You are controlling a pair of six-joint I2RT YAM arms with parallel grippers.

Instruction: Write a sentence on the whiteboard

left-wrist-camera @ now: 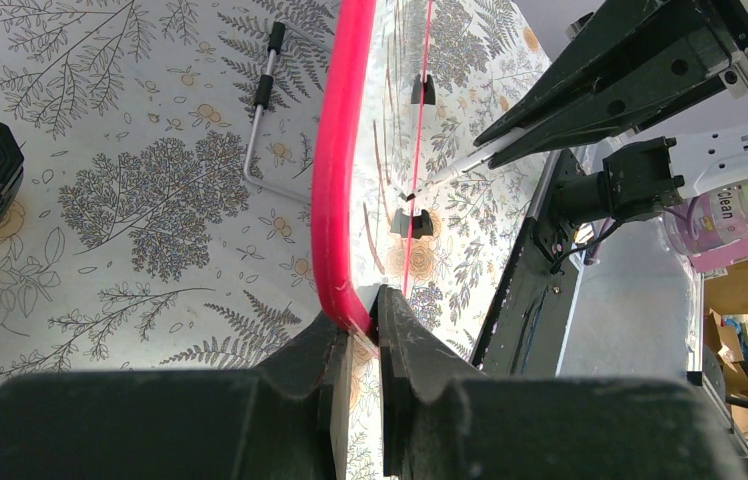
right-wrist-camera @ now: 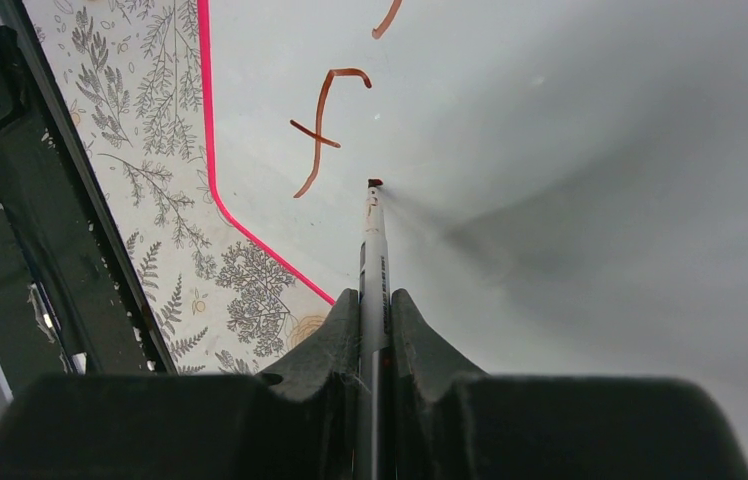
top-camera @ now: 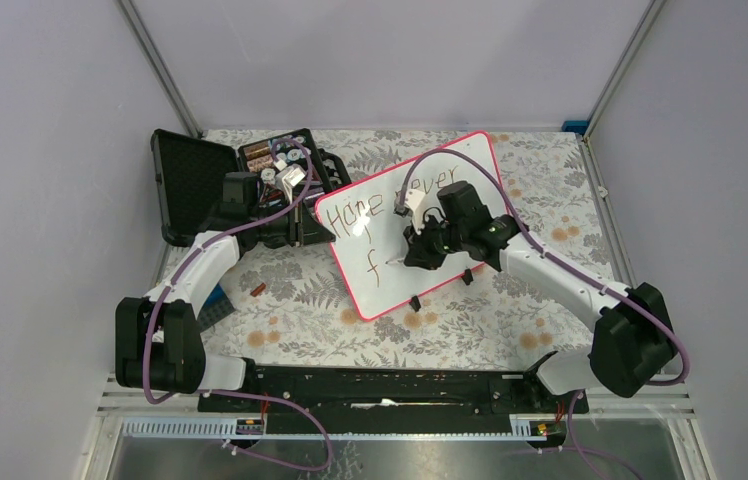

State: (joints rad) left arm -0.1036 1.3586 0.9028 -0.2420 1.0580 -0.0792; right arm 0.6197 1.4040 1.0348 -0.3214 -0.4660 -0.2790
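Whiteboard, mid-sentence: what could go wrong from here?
1. The left gripper pinches the whiteboard only at its pink rim, so pen pressure may pivot the board and skew the line.
2. The marker sits thinly in the right gripper; pushing could slide it back.
3. With only "f" on the second line, the wrist hanging over "Hope never" might smear it.

- The bench (top-camera: 550, 170) is covered with a cloth printed in grey ferns and orange flowers.
- The whiteboard (top-camera: 395, 285) sits near its middle.
- An open black case (top-camera: 190, 180) lies just left of the whiteboard's far corner.
- A small brown piece (top-camera: 258, 290) lies left of the whiteboard, apart from it.
- A bent metal rod (left-wrist-camera: 260, 100) lies near the whiteboard's rim.
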